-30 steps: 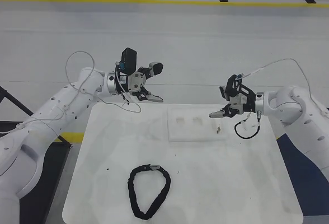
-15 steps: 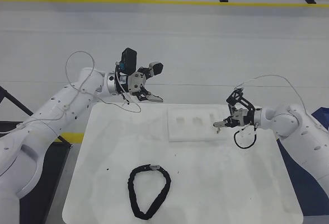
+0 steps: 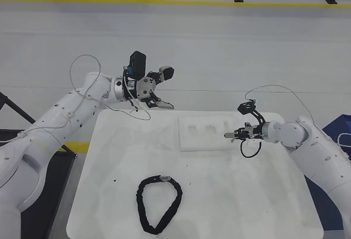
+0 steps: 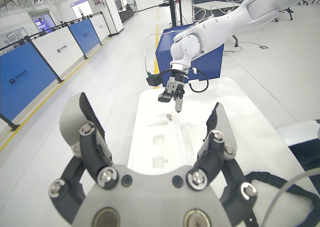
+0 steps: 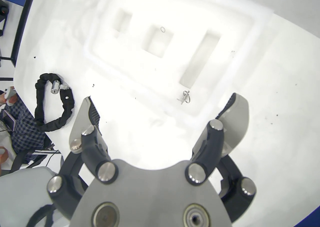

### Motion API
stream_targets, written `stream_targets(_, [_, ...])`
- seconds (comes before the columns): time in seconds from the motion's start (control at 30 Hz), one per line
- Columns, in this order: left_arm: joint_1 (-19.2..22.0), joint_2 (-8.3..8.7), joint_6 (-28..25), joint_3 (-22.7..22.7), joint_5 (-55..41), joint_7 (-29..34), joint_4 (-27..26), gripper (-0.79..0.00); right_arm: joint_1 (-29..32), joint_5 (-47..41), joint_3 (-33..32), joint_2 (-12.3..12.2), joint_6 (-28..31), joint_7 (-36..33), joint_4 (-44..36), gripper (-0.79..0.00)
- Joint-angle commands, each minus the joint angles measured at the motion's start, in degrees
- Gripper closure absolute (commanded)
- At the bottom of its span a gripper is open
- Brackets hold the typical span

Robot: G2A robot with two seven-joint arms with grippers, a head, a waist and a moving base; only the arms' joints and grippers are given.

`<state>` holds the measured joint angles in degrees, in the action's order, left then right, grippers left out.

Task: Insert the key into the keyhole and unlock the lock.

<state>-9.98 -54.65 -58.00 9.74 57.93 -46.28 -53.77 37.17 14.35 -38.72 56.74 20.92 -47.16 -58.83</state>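
A small metal key (image 5: 184, 96) on a ring lies on the white foam tray (image 5: 225, 5), beside its long recess. My right gripper (image 5: 161, 106) hangs open just above the tray, and the key lies slightly ahead of its spread fingers. In the top view the right gripper (image 3: 230, 135) is at the tray's (image 3: 193, 143) right end. The black chain lock (image 3: 159, 203), with its silver cylinder (image 5: 55, 86), lies in a loop near the table's front. My left gripper (image 3: 162, 88) is open and holds nothing, raised over the table's back left edge.
The tray has two square recesses (image 5: 157, 40) and one long recess. A black cable loop (image 3: 249, 149) hangs under the right wrist. In the left wrist view the left gripper (image 4: 151, 113) looks along the tray toward the right gripper (image 4: 172, 100) and the key (image 4: 169, 116).
The right arm swung left and down, bringing its open gripper from higher above the tray's right end to just short of the key. The left arm and chain lock stayed put.
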Motion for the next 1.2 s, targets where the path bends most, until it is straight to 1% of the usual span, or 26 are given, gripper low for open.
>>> stream_targets(0.0, [0.0, 0.00, 0.0, 0.0, 0.0, 0.0, 0.0, -0.785, -0.3, -0.4, 0.7, 0.6, -1.3, -1.1, 0.4, -0.785])
stream_targets(0.13, [0.0, 0.00, 0.0, 0.0, 0.0, 0.0, 0.0, -0.785, -1.9, -0.4, 2.7, 2.4, -3.9, -3.0, 1.7, -0.785])
stream_targets(0.3, [0.0, 0.00, 0.0, 0.0, 0.0, 0.0, 0.0, -0.785, -3.7, -2.6, 4.1, 4.7, -7.4, -3.5, 6.0, -0.785])
stream_targets(0.47, [0.0, 0.00, 0.0, 0.0, 0.0, 0.0, 0.0, -0.785, -5.0, -6.4, 5.2, 7.0, -8.8, -5.2, 10.9, -0.785])
stream_targets(0.53, [0.0, 0.00, 0.0, 0.0, 0.0, 0.0, 0.0, -0.785, -5.4, -7.1, 5.6, 7.8, -8.5, -5.7, 12.1, -0.785])
stream_targets(1.0, [0.0, 0.00, 0.0, 0.0, 0.0, 0.0, 0.0, -0.785, -5.3, -7.0, 5.6, 7.8, -8.6, -5.6, 12.1, -0.785])
stream_targets(1.07, [0.0, 0.00, 0.0, 0.0, 0.0, 0.0, 0.0, -0.785, -4.9, -7.4, 5.1, 7.7, -9.3, -6.3, 11.4, -0.785])
stream_targets(1.17, [0.0, 0.00, 0.0, 0.0, 0.0, 0.0, 0.0, -0.785, -5.7, -6.0, 5.1, 7.8, -11.9, -9.0, 11.1, -0.785])
